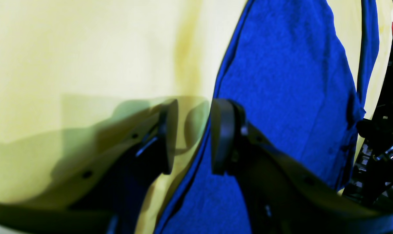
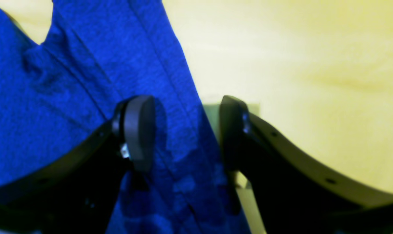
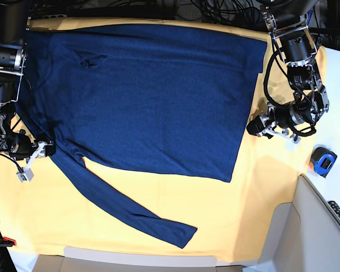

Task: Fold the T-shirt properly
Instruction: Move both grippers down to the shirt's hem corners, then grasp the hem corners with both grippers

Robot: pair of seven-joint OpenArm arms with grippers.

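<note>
The shirt [image 3: 153,96] lies spread flat on the yellow cloth [image 3: 255,204], its body filling the far half from the far left corner almost to the far right one, with one long sleeve [image 3: 124,207] running diagonally toward the near edge, its cuff ending near the middle of that edge. A small crease shows near the far left part of the fabric. The left gripper [image 1: 193,136] sits low at the shirt's right-hand edge in the base view, just beside the hem; in its wrist view the jaws stand apart and hold nothing, one finger over bare cloth, the other over blue fabric, the shirt's edge running between them. The right gripper [image 2: 186,133] is at the left edge of the cloth, where the sleeve meets the body; its jaws are also parted and unclenched, one finger above the fabric, the other above the cloth, straddling the shirt's edge. A blue tape measure [image 3: 322,161] lies off the cloth at the right.
</note>
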